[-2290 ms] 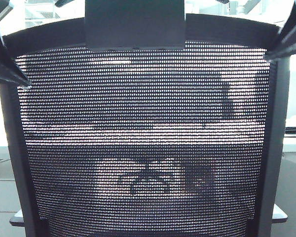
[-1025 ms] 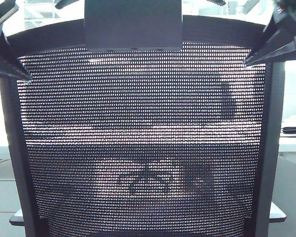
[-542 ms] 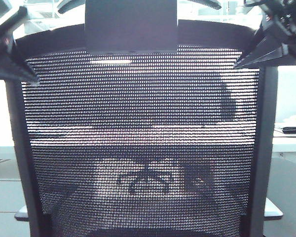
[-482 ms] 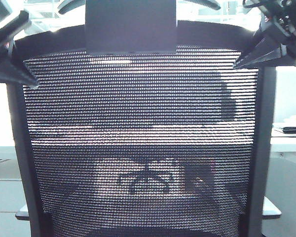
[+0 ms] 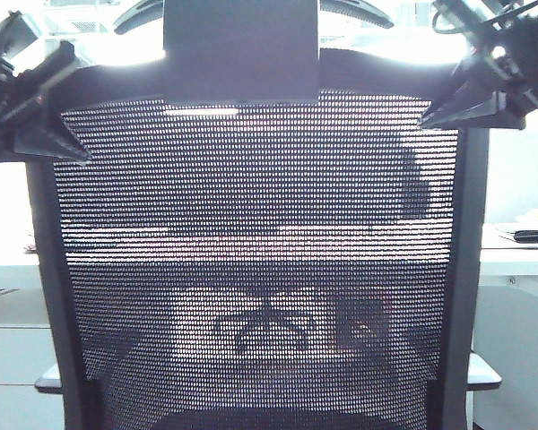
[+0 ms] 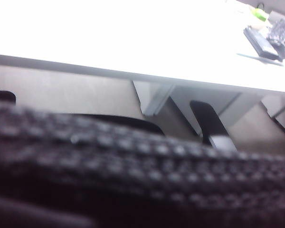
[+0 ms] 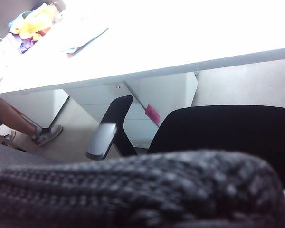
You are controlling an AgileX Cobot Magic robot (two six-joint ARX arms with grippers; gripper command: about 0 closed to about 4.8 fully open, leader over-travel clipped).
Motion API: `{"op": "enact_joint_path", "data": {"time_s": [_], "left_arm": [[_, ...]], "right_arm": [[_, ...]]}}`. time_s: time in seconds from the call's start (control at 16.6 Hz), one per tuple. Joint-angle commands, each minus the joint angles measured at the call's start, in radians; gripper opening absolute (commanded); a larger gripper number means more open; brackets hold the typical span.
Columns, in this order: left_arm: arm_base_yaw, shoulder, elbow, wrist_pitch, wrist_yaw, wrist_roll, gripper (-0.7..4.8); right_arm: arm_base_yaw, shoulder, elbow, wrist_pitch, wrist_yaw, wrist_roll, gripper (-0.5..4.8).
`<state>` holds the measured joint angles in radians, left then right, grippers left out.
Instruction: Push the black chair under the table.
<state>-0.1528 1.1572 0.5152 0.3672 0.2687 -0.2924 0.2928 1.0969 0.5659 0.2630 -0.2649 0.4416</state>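
The black chair's mesh back [image 5: 251, 269] fills the exterior view, its solid neck bracket [image 5: 242, 49] at top centre. My left gripper [image 5: 67, 103] is at the back's upper left corner and my right gripper [image 5: 448, 76] at the upper right corner. Both look open, their wedge fingers [image 5: 40, 143] spread against the frame. The white table [image 5: 520, 260] shows beyond and through the mesh. In both wrist views blurred mesh [image 6: 133, 161] [image 7: 133, 185] hides the fingers. Past it lie the table's edge [image 6: 133, 71] [image 7: 180, 61] and an armrest [image 6: 213, 128] [image 7: 107, 130].
A black device [image 5: 531, 236] lies on the table at the right, shown also as a black device [image 6: 261, 40] in the left wrist view. Yellow and orange items [image 7: 35, 19] sit on the tabletop. A person's leg and shoe [image 7: 42, 135] are under the table. Another chair's star base [image 5: 264, 327] shows through the mesh.
The chair back has moved away from the camera toward the table and looks narrower. Both grippers have followed it, sliding inward and lower in the exterior view.
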Motion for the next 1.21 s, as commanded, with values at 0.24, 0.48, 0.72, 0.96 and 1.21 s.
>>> {"op": "enact_joint_path", "data": {"time_s": [0.24, 0.48, 0.72, 0.96, 1.21], "left_arm": [[0.012, 0.126, 0.117, 0.1, -0.093, 0.031, -0.06], [0.012, 0.187, 0.188, 0.107, -0.121, 0.058, -0.06], [0.019, 0.226, 0.196, 0.142, -0.135, 0.076, -0.06], [0.019, 0.273, 0.206, 0.172, -0.134, 0.076, -0.06], [0.02, 0.304, 0.234, 0.206, -0.132, 0.082, -0.06]], "right_arm": [[-0.016, 0.142, 0.114, 0.109, 0.084, 0.002, -0.05], [-0.016, 0.225, 0.206, 0.117, 0.084, -0.006, -0.06], [-0.017, 0.29, 0.26, 0.146, 0.083, -0.02, -0.05], [-0.016, 0.34, 0.262, 0.183, 0.081, -0.024, -0.05], [-0.026, 0.391, 0.274, 0.257, 0.075, -0.024, -0.05]]}}
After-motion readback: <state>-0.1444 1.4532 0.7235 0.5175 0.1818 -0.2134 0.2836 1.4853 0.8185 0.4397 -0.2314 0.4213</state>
